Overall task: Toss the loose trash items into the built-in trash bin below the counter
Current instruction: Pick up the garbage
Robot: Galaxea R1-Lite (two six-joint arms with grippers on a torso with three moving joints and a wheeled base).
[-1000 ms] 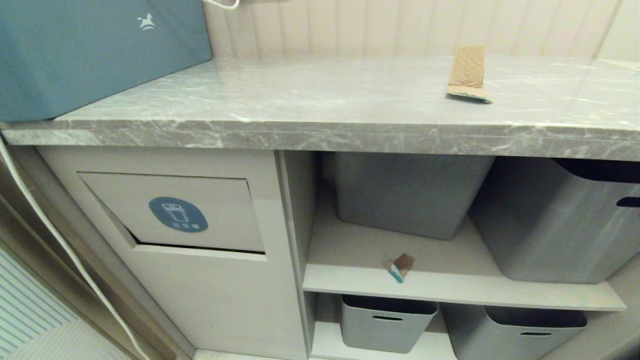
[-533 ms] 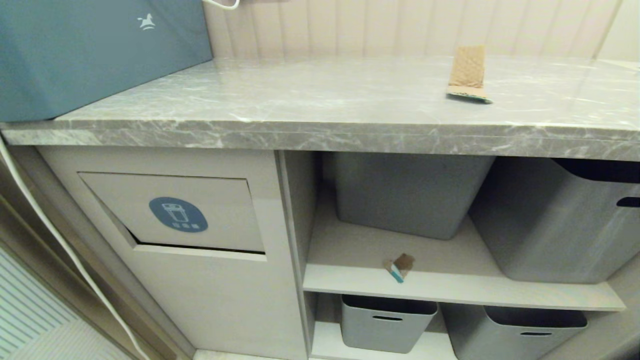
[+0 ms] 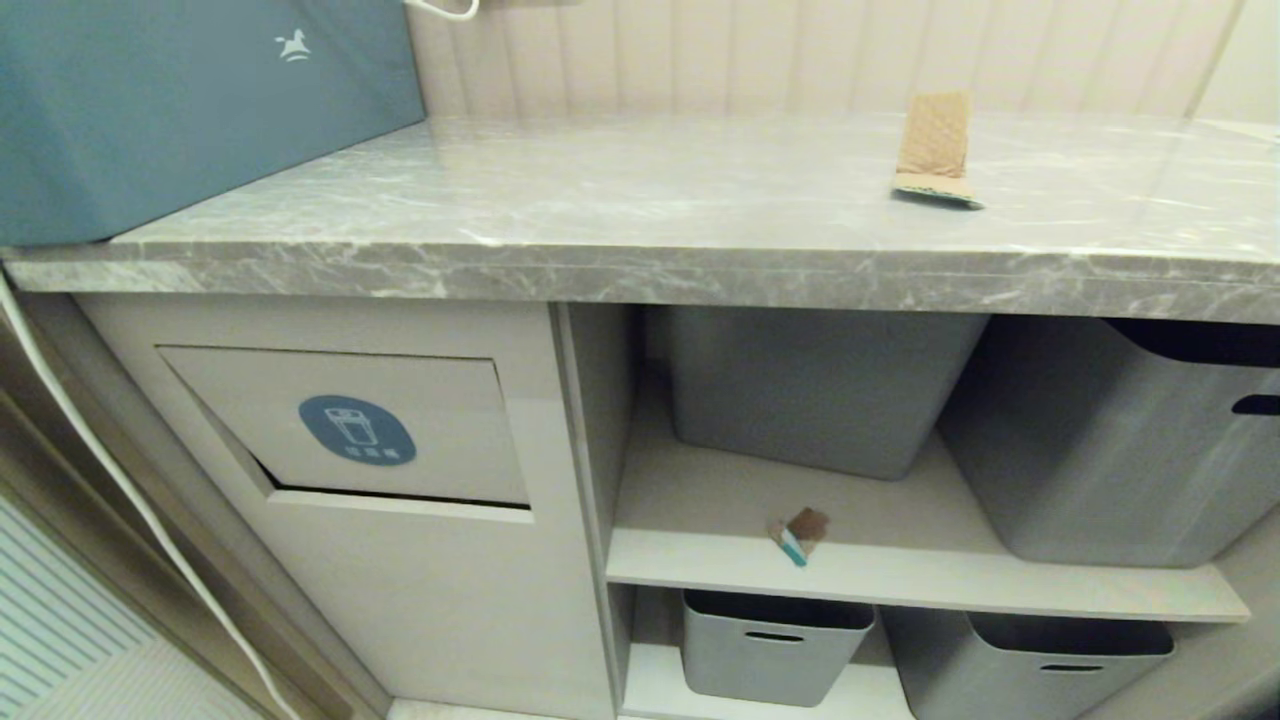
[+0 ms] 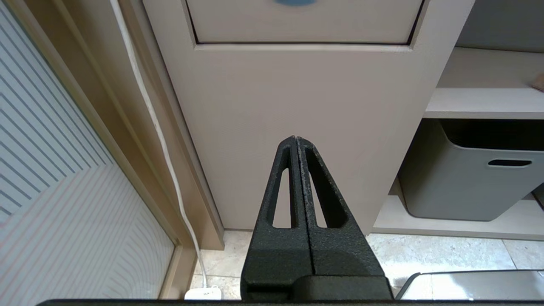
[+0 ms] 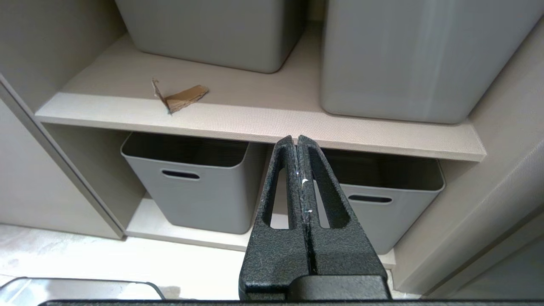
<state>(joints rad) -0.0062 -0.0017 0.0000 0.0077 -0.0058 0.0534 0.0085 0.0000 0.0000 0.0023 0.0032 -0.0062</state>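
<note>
A bent brown cardboard scrap [image 3: 937, 145] lies on the grey marble counter [image 3: 620, 215], towards the right. A tiny scrap with a teal edge [image 3: 799, 534] [image 5: 180, 98] rests near the front of the middle shelf [image 3: 900, 575]. The built-in trash bin [image 3: 350, 425] is the beige cabinet front on the left, its flap marked with a blue oval sticker [image 3: 356, 430]. My left gripper [image 4: 296, 140] is shut and empty, low before the cabinet front [image 4: 297, 110]. My right gripper [image 5: 296, 139] is shut and empty, below the shelf edge [image 5: 263, 125]. Neither arm shows in the head view.
Two grey tubs [image 3: 820, 385] [image 3: 1120, 440] stand on the middle shelf and two more [image 3: 770, 645] [image 3: 1030, 665] below it. A blue-grey box [image 3: 190, 100] sits on the counter's left end. A white cable [image 3: 110, 470] hangs down the left side to a plug on the floor [image 4: 203, 293].
</note>
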